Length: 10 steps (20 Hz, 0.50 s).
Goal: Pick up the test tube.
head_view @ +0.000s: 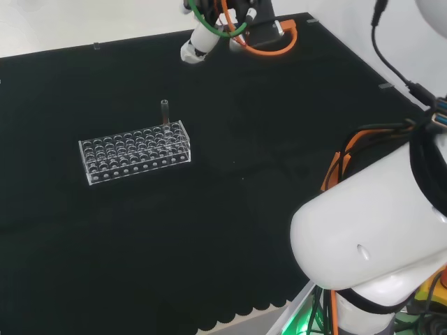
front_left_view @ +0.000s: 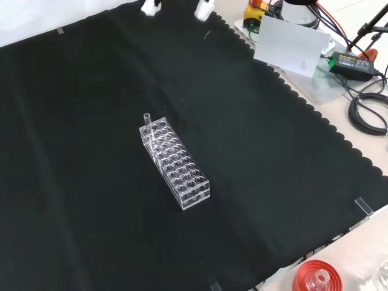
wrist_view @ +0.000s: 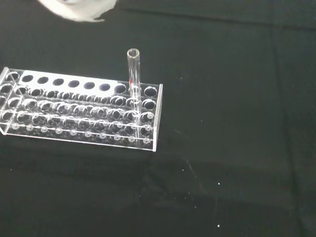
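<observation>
Head view has the clear rack [head_view: 134, 151] sitting left of centre on the desk [head_view: 230, 230], and the test tube [head_view: 165, 112] is standing upright in a hole near the rack's far right end, poking up above the top plate. So task-wise nothing's really done yet as far as I can judge: the tube is in the rack, untouched, and the whole reach, grasp and lift is left to do. The robot hand [head_view: 195, 47] is way up at the top of the frame, well apart from the rack; in the front view you just get a couple of white fingertips [front_left_view: 150, 7] at the top edge, and I honestly can't tell if it's released or clenched, though it clearly isn't holding anything. Wrist view shows the tube in the back row, one hole in from the corner, with every other hole looking empty, so no neighbouring tubes to bump. Room-wise it looks pretty comfy: bare black cloth all around the rack in both the head and front views, and the scalloped cloth edge on the right of the front view is well off. The only thing I'd watch is the rack itself, since it's probably light and could get dragged if the tube is pulled at an angle instead of straight up.
</observation>
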Each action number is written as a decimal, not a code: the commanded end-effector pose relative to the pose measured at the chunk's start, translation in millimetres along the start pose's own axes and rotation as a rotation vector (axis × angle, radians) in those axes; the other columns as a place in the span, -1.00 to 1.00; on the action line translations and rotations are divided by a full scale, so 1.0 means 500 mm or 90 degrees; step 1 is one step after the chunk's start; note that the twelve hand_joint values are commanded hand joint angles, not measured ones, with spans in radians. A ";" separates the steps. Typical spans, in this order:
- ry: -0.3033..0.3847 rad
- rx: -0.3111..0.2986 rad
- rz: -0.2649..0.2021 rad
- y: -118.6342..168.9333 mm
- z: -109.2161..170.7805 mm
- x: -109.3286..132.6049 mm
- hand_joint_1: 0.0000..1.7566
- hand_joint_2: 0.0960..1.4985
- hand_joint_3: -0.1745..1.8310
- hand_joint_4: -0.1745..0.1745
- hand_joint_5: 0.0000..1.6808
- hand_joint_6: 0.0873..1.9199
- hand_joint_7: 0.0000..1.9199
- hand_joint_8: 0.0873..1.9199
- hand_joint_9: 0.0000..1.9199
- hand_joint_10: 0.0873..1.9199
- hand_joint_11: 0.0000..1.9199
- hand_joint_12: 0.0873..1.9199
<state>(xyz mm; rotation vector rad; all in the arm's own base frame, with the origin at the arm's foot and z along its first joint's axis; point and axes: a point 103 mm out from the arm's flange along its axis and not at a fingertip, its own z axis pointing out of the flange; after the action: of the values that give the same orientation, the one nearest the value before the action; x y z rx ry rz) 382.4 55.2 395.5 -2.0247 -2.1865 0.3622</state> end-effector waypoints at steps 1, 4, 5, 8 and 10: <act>0.001 0.022 -0.007 0.073 0.030 0.013 -0.10 -0.07 -0.39 -0.43 -0.74 -0.99 -0.73 -0.05 -0.72 0.01 -0.98 0.63; 0.000 0.037 -0.008 0.100 0.049 0.018 -0.10 -0.08 -0.39 -0.44 -0.74 -0.99 -0.72 -0.05 -0.72 0.00 -0.98 0.63; 0.000 0.041 -0.008 0.110 0.055 0.020 -0.09 -0.08 -0.39 -0.44 -0.74 -0.99 -0.72 -0.06 -0.71 0.00 -0.98 0.63; 0.001 0.055 -0.006 0.140 0.078 0.026 -0.09 -0.08 -0.38 -0.44 -0.74 -0.99 -0.72 -0.06 -0.71 0.00 -0.98 0.63; 0.000 0.066 -0.006 0.161 0.095 0.029 -0.09 -0.08 -0.38 -0.44 -0.74 -0.99 -0.72 -0.06 -0.71 0.00 -0.98 0.63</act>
<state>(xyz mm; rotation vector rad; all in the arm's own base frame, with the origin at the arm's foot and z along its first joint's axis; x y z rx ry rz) 422.2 64.4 349.1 -1.9670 -2.1428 0.4415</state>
